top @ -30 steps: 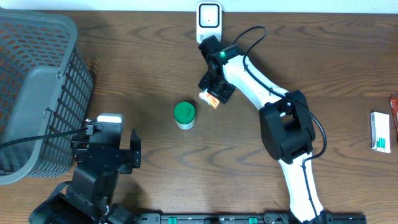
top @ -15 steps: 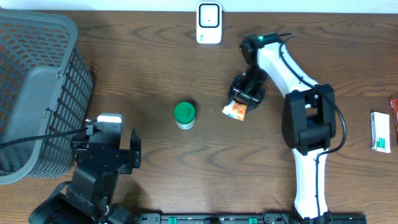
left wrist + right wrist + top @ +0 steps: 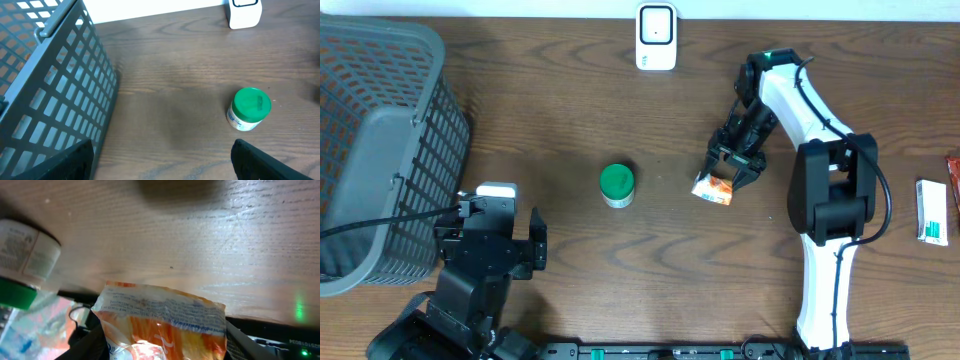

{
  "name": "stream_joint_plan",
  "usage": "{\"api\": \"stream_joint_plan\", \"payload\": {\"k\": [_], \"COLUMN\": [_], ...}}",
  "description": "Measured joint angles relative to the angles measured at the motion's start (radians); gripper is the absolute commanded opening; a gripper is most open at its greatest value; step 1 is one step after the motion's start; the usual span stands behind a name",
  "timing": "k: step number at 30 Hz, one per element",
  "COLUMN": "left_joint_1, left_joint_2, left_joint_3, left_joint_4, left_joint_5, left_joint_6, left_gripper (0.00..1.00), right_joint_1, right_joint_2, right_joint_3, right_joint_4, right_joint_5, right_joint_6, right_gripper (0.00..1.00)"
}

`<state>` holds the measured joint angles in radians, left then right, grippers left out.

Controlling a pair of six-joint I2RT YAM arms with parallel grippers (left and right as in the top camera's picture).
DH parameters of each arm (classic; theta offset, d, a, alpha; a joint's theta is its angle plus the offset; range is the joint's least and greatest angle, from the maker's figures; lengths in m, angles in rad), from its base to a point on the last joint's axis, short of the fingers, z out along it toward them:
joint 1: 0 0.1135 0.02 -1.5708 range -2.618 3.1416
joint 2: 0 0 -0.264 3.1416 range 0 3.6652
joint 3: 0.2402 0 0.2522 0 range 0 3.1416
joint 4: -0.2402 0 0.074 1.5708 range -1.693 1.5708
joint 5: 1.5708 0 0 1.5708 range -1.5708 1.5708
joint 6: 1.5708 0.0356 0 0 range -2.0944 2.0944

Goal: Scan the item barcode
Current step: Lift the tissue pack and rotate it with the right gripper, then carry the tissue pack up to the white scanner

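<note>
Well off the white boxy scanner [image 3: 656, 37], the right hand [image 3: 728, 170] pinches a crinkly orange-and-white packet [image 3: 710, 188] edgewise; it could slip free.

Orange printed packet [image 3: 712, 189], gripped, white scanner [image 3: 656, 36] well apart

Overhead straight down; right wrist cam low, left higher; both share jar [image 3: 250, 107].
</note>
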<state>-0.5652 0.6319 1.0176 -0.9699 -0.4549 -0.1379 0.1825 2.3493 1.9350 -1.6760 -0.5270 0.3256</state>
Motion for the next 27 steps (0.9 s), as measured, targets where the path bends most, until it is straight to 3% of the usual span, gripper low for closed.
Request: {"api": "stream_joint_plan", "payload": {"k": [24, 27], "left_joint_1": [0.000, 0.000], "left_joint_2": [0.000, 0.000], "left_joint_3": [0.000, 0.000], "left_joint_4": [0.000, 0.000], "left_joint_5": [0.000, 0.000], "left_joint_6": [0.000, 0.000], "left_gripper": [0.88, 0.88], "right_joint_1": [0.000, 0.000], "right_joint_2": [0.000, 0.000], "right_joint_3": [0.000, 0.000], "right_joint_4": [-0.006, -0.006], "right_joint_5": [-0.043, -0.046], "right_joint_6": [-0.061, -0.074], "right_gripper": [0.56, 0.52]}}
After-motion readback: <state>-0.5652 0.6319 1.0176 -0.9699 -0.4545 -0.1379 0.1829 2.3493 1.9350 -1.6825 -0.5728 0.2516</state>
